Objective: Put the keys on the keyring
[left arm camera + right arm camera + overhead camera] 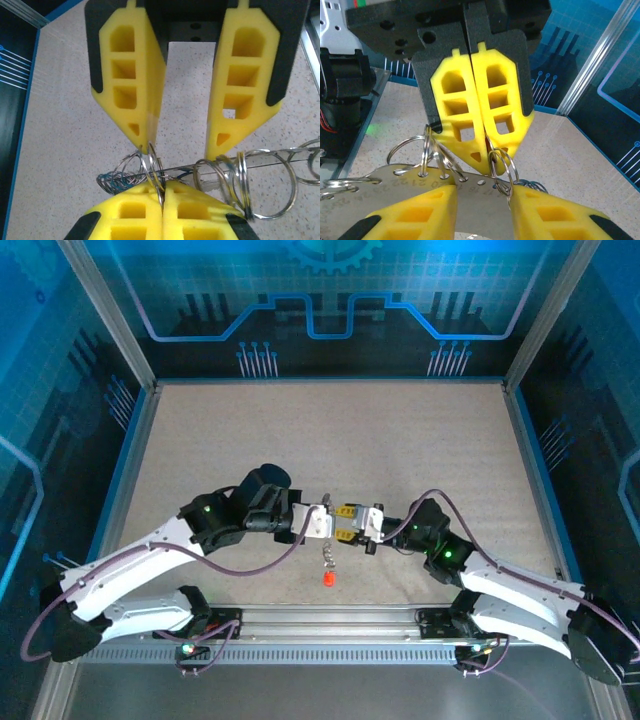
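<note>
Top view high above, looking down on the table (200,440), wrist views close-up, facing each other across the keyring (241,182)

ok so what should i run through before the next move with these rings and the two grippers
1. Left gripper shut on a thin silvery wire ring: ok.
2. Right gripper has its jaws apart and pinches nothing: ok.
3. Flat silvery metal plate with punched holes is free of the right gripper's fingers on either side of it: cannot tell.
4. Neighbouring silvery split rings sit apart from the pinched ring: ok.
5. Small red-headed key below the two grippers is clear of the table: cannot tell.
</note>
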`<state>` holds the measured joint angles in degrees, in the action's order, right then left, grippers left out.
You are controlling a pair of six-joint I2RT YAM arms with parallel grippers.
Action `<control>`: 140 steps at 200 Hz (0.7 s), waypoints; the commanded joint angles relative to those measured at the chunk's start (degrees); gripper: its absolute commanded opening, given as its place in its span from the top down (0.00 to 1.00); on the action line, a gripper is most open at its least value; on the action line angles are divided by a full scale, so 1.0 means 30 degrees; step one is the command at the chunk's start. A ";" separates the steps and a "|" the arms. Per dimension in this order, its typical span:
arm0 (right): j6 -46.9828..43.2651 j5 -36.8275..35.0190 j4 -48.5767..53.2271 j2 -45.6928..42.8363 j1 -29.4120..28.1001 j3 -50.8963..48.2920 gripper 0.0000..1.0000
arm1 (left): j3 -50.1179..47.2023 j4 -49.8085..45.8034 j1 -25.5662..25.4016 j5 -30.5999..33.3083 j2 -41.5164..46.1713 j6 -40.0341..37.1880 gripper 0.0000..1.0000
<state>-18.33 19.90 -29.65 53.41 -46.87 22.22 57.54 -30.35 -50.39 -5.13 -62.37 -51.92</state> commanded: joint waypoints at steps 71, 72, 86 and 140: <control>-0.0977 0.0571 0.0826 0.0784 -0.0227 0.1017 0.63 | 0.1782 -0.2537 -0.0342 -0.0048 -0.1071 -0.2204 1.00; -0.0979 0.0572 0.0843 0.0807 -0.0241 0.1024 0.63 | 0.1775 -0.2539 -0.0342 -0.0049 -0.1068 -0.2205 1.00; -0.0901 0.0664 0.0909 0.0775 -0.0246 0.1061 0.64 | 0.1709 -0.2393 -0.0342 -0.0133 -0.1094 -0.2285 1.00; -0.0872 0.1427 0.0896 0.1341 -0.0369 0.1391 0.70 | 0.1592 -0.2013 -0.0342 -0.0431 -0.1122 -0.2195 1.00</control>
<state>-21.06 22.59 -26.55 56.75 -46.98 24.73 60.40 -37.58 -50.98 -4.36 -65.76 -57.56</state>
